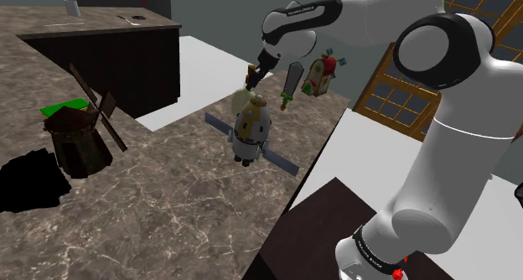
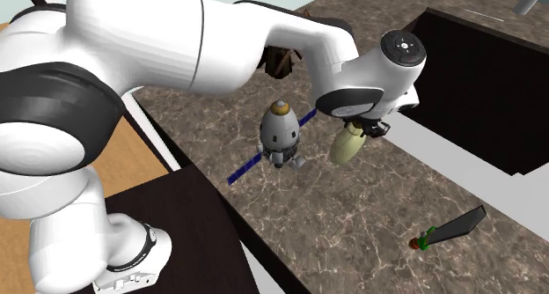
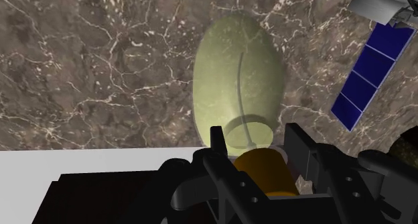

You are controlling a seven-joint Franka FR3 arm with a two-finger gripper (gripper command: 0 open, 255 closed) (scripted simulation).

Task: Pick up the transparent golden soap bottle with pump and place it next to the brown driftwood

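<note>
My gripper [image 1: 254, 75] hangs over the marble counter [image 1: 168, 203], shut on the golden-brown pump neck of the soap bottle [image 1: 245, 97]. The bottle's pale yellow, see-through, egg-shaped body [image 3: 238, 82] hangs below the fingers [image 3: 298, 145], clear of the counter. In the second exterior view the bottle [image 2: 346, 145] hangs under the gripper [image 2: 369, 127], just to the right of a satellite model. A low, very dark lump that looks like the driftwood [image 1: 29, 182] lies at the shoulder view's left edge, far from the bottle.
A satellite model [image 1: 250, 127] with blue panels stands right beside the bottle. A dark windmill model [image 1: 80, 140] stands near the driftwood. A toy sword [image 1: 291, 84] and a little house [image 1: 318, 75] lie further back. A dark cabinet [image 1: 126, 60] borders the counter.
</note>
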